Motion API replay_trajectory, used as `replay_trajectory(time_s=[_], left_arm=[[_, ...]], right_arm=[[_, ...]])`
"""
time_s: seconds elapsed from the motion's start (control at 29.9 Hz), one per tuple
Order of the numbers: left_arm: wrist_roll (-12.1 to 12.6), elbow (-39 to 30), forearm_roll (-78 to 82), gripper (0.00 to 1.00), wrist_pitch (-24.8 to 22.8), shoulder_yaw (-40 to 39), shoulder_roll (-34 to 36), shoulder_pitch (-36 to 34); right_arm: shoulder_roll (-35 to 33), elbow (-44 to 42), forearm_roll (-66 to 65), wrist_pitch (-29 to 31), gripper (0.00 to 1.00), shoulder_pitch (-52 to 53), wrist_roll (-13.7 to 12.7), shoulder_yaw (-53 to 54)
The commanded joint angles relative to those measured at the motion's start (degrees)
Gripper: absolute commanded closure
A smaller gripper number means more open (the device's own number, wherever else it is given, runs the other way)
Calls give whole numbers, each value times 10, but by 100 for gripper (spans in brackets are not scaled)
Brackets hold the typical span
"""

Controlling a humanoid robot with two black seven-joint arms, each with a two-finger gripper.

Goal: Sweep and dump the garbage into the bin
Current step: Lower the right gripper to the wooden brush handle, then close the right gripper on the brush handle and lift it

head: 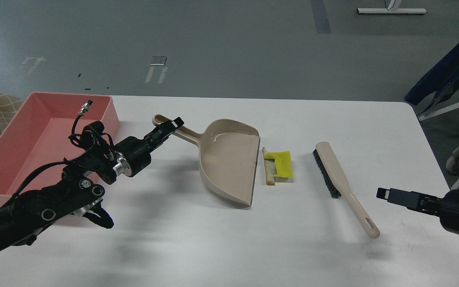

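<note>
- The dustpan (229, 159) is tilted over the white tabletop (229, 247), its open lip to the right and its long handle running up and to the left.
- The garbage (279, 165), a yellow crumpled scrap with a short tan stick, sits on the tabletop just right of the dustpan's lip, apart from it.
- A beige hand brush (343, 187) with black bristles lies further right of the dustpan, beyond the garbage, its handle end nearer the tabletop's front edge.
- The bin (10, 147), a salmon-pink tub, stands well left of the dustpan at the tabletop's left edge.
- The left gripper (170, 126) is at the far end of the dustpan's handle; its dark fingers overlap the handle, and I cannot tell whether they are clamped on it.
- The right gripper (385, 195) hangs right of the brush, apart from it; seen side-on, its fingers cannot be told apart.
</note>
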Motion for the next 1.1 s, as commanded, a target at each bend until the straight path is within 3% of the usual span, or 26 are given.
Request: replay_trajectory(time_s=[0.0,0.23,0.5,0.6,0.64,0.67,1.07], left_arm=[[0,0,0,100,0,0,-1,0],[-1,0,-1,100,-1,0,0,-3],[-2,0,-1,100,-1,-1,-2,-3],[-2,0,-1,100,-1,-1,-2,-3],[-2,0,-1,100,-1,-1,-2,-3],[-3,0,-1,100,-1,-1,-2,-3],[-4,0,-1,100,-1,-1,-2,-4]], right_arm=[[14,-3,-5,0,1,0,-6,-1],[46,-9,-11,0,1,1,-26,-7],[60,-11,-15,0,9,2,-38,-6],[68,-14,-26,0,26,2,-38,-6],[71,-17,-36,0,38,2,-39,-6],[77,-19,-45,0,40,2,-39,-7],[112,-40,-47,2,39,5,-57,-7]])
